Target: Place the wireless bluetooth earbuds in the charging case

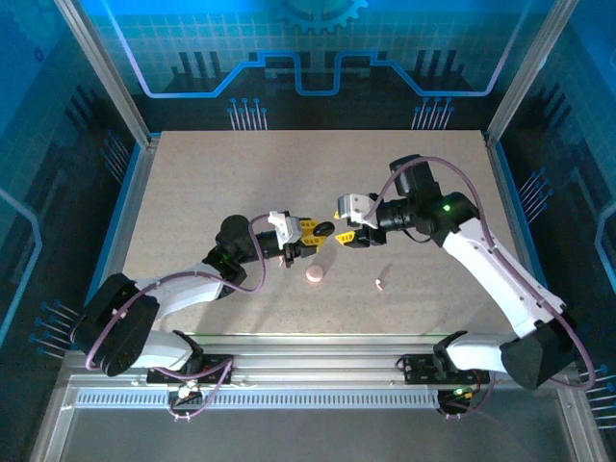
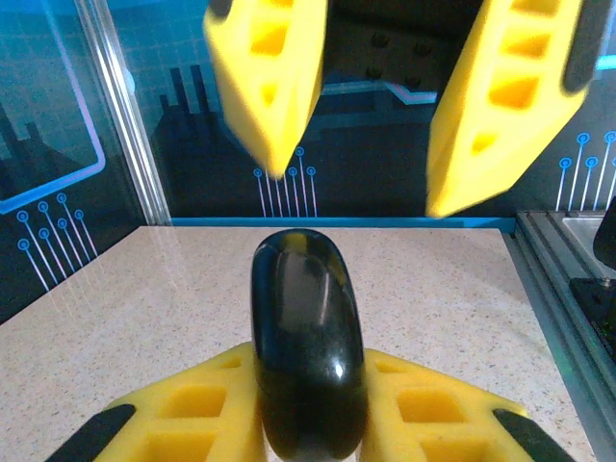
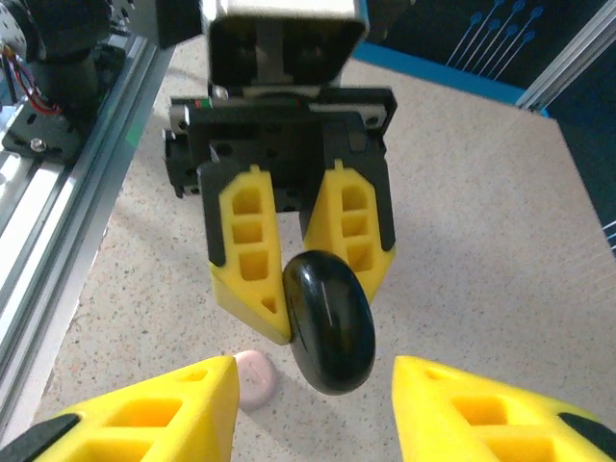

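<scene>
**Left gripper** (image 1: 318, 231), one: black body with yellow wedge fingers, clamped on the rim of the disc below and holding it on edge above the table.

**Glossy black round disc, the charging case** (image 3: 327, 322), one: held upright in the left fingers. It hangs facing the gap between the right gripper's fingers, with space showing on both sides.

**Small round pale-pink puck** (image 1: 315, 275), one: lies flat on the speckled beige tabletop (image 1: 192, 192), just nearer the arm bases than the two grippers. In the right wrist view it sits below and left of the disc.

**Right gripper** (image 1: 345, 236), one: yellow fingers spread apart, nothing between them, tips pointed at the left gripper.

**Tiny pale pinkish-white curved earbud** (image 1: 379, 284), one counted with certainty: lies on the table right of the puck, apart from it.

**Aluminium rail** (image 1: 308, 351), one: runs along the near edge.
</scene>
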